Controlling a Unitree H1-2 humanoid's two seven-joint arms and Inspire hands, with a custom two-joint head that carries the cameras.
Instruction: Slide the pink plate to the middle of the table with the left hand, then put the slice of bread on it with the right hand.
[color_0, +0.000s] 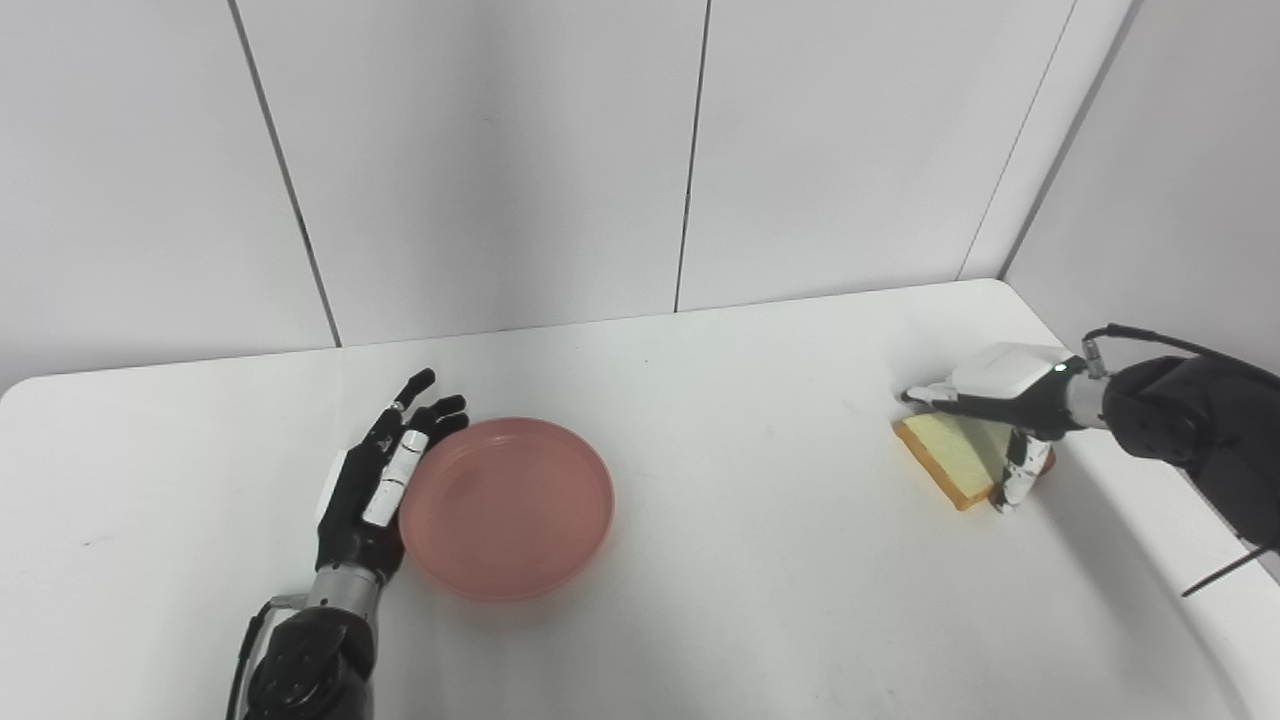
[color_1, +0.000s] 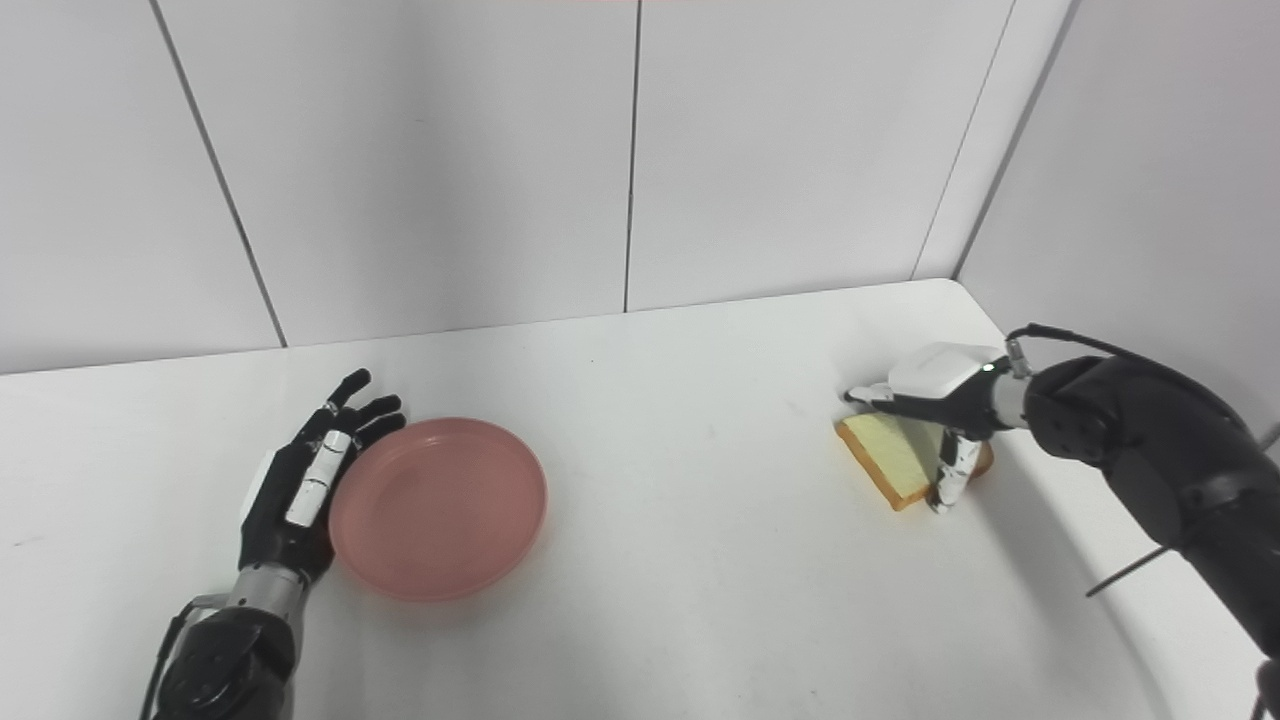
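Observation:
The pink plate sits on the white table, left of the middle. My left hand is open, its fingers stretched out just beside the plate's left rim. At the far right lies the slice of bread, pale with a brown crust, flat on the table. My right hand hovers over the bread; its fingers reach left toward its far left corner and the thumb points down at the middle of the near edge. The bread rests on the table between them, partly hidden under the hand.
Grey panel walls stand close behind the table and along its right side. The table's rounded right edge runs just beside the bread. A black cable loops from my right wrist.

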